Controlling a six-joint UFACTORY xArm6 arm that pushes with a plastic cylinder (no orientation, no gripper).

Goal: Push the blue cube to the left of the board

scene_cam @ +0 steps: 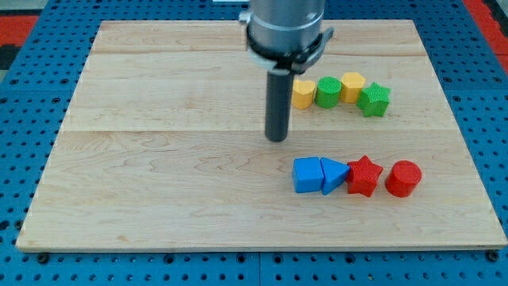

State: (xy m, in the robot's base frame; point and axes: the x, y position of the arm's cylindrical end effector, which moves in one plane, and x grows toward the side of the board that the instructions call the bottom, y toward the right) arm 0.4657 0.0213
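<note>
Camera view showed my tip point(276, 138) set down on the wooden board point(159, 183), above and to the view's left of the blue cube point(306, 175), clearly apart from it. No fingers were carried by the rod, so no grasp could be told. The blue cube was placed right of the board's centre, touching a blue triangular block point(334, 175); a red star point(363, 175) and red cylinder point(403, 178) were lined up beyond. Behind, a yellow block point(303, 93), green cylinder point(328, 91), yellow hexagonal block point(352, 86) and green star point(375, 99) were ranged in a row.
</note>
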